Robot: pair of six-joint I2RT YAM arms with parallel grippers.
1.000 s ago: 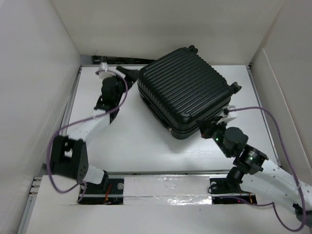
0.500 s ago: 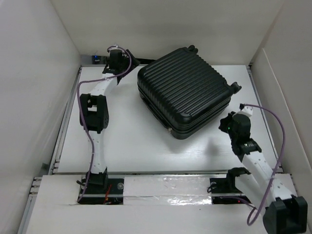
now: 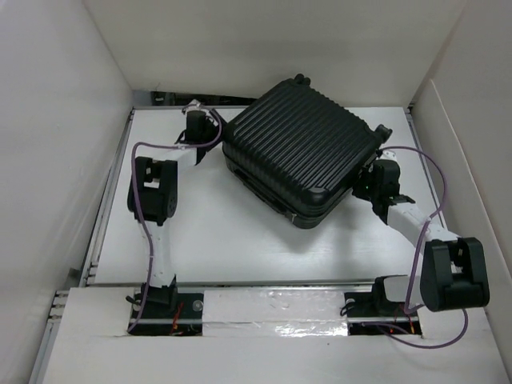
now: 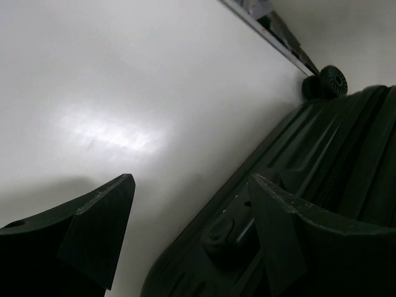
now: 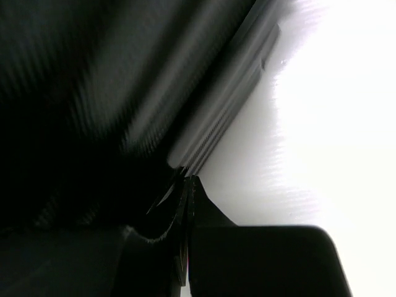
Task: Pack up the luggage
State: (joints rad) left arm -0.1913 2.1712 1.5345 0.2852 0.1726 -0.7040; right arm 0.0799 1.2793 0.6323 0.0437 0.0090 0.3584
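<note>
Black ribbed hard-shell suitcase (image 3: 300, 152) lies closed, flat toward the far side of the white table (image 3: 216, 232). At its left corner the left gripper (image 4: 192, 192) has its 2 fingers spread apart; against its right edge the right gripper (image 5: 187, 182) has its fingers pressed together.

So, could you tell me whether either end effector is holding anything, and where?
The left end effector is open, holding nothing. The right end effector is shut at the luggage seam; a hold cannot be told.
</note>
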